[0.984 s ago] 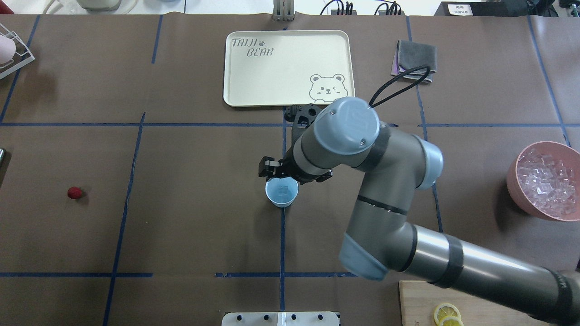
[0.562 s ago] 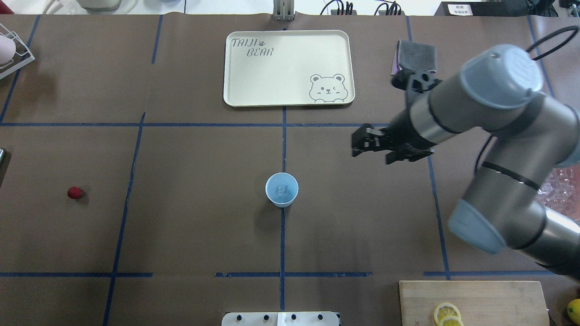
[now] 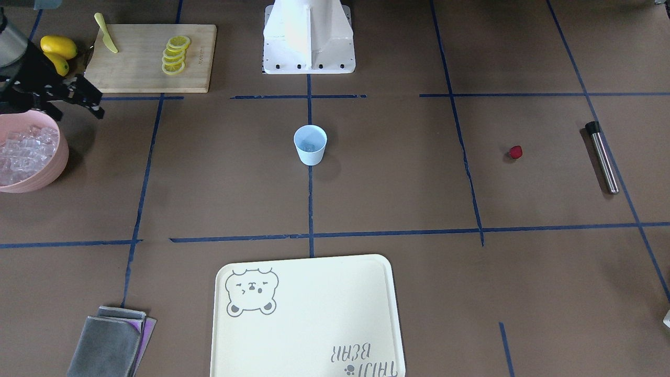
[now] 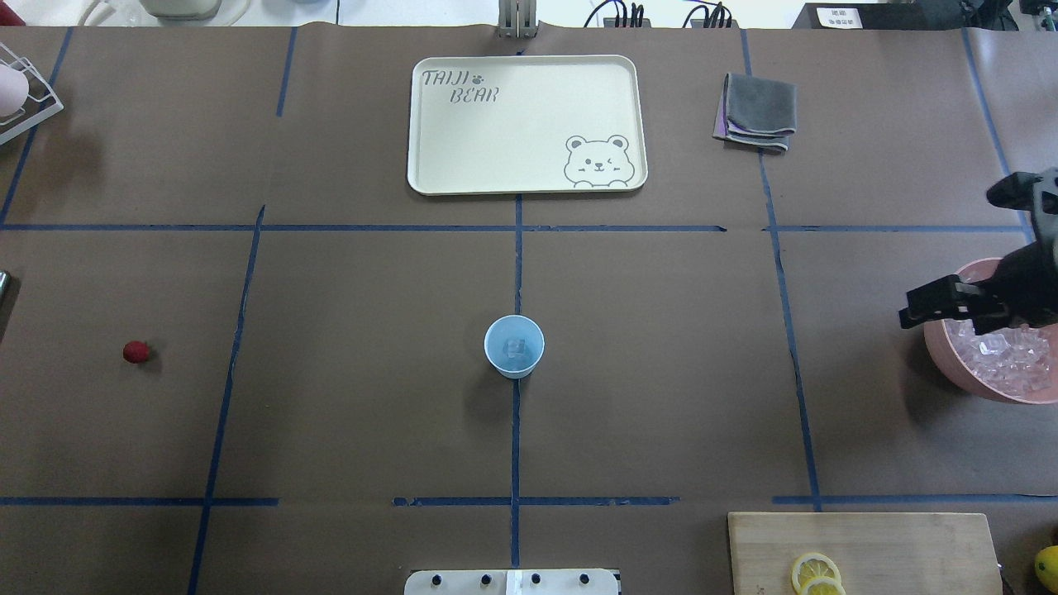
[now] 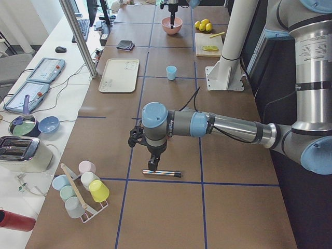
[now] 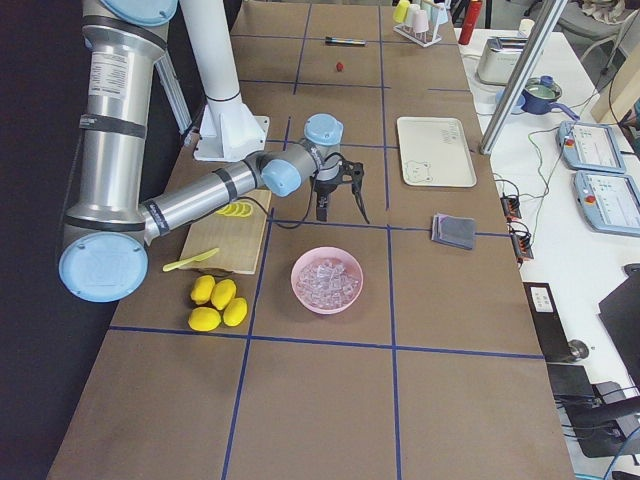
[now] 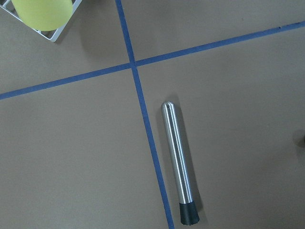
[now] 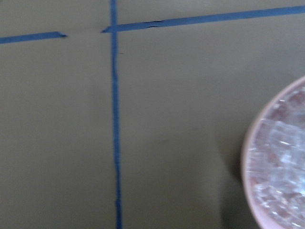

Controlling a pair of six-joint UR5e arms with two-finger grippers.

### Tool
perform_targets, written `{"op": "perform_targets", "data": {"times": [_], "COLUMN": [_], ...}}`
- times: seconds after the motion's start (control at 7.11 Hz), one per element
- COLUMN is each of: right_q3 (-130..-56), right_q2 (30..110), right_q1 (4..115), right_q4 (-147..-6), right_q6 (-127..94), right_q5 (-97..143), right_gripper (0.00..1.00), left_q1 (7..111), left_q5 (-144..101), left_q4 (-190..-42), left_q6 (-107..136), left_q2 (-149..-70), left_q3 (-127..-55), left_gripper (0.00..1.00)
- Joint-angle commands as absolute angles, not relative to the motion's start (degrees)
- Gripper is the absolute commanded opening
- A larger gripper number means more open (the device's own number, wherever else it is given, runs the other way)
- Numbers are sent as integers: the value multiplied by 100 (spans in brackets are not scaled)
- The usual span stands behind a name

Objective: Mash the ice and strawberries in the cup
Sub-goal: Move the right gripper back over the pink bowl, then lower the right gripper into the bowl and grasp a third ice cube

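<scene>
The light blue cup (image 4: 513,347) stands upright at the table's middle with one clear ice cube (image 4: 518,346) inside; it also shows in the front view (image 3: 310,145). More ice (image 4: 1004,359) fills the pink bowl (image 4: 942,351) at the right. The red strawberry (image 4: 136,352) lies alone far left. My right gripper (image 4: 909,307) is open and empty, hovering over the bowl's near-left rim. My left gripper (image 5: 153,163) shows only in the left side view, above a steel muddler (image 7: 177,162); I cannot tell if it is open or shut.
A cream tray (image 4: 529,124) lies at the back middle, with a folded grey cloth (image 4: 756,111) to its right. A cutting board (image 4: 860,545) with lemon slices sits front right, whole lemons (image 3: 55,47) beside it. A rack of cups (image 5: 83,189) stands at the left end.
My right arm has swung away from above the cup, far to the right, to the pink bowl of ice. The cup and strawberry have not moved.
</scene>
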State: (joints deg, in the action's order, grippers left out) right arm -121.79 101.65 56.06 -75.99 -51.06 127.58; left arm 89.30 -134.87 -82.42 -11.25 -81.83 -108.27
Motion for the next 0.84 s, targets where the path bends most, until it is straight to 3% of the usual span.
{"op": "perform_targets", "data": {"times": [0.0,0.7], "right_q3": [-11763,-10900], "right_q2": [10687,10311], "right_q1": [6168,6152], "right_q4": [-7532,-7541], "right_q6": [-4389,-4465], "right_q5": [12762,12770], "right_gripper": [98,93], "left_q1": [8930,8930], "left_q5": [-13535,-13535], "left_q4": [-8235,-8244], "left_q6": [-1116,-1125], "left_q2": [-8183,-8183], "left_q3": [-10828,-10828], "left_gripper": [100,100]}}
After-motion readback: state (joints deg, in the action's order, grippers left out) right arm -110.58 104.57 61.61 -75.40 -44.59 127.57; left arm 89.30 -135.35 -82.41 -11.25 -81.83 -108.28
